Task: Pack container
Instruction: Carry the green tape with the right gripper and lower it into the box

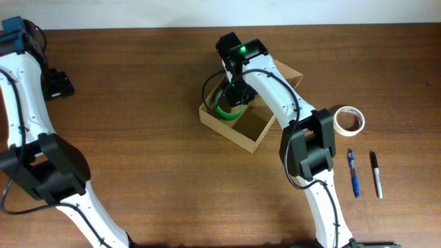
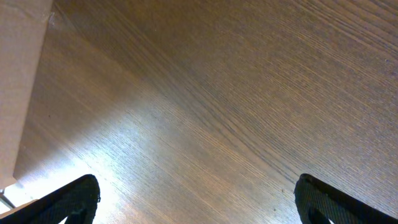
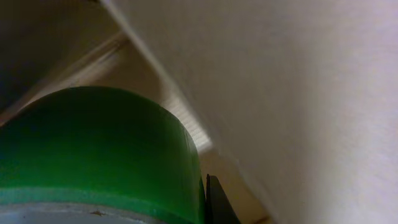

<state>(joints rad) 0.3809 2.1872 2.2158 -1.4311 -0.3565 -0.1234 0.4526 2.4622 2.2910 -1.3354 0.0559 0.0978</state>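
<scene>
The tan cardboard container (image 1: pixel 256 136) lies open in the middle of the table, its flap (image 1: pixel 289 73) folded back at the far right. My right gripper (image 1: pixel 234 93) reaches down into its left end, shut beside a green tape roll (image 1: pixel 223 111). In the right wrist view the green roll (image 3: pixel 93 143) fills the lower left. One black finger (image 3: pixel 217 202) presses against the roll's side, and the container's inner wall (image 3: pixel 298 93) is close on the right. My left gripper (image 1: pixel 58 84) is at the far left of the table, open and empty (image 2: pixel 198 202) over bare wood.
A white tape roll (image 1: pixel 349 119) lies right of the container. A blue pen (image 1: pixel 353 173) and a black marker (image 1: pixel 376 173) lie in front of it. A pale surface (image 2: pixel 18 81) runs along the left edge of the left wrist view.
</scene>
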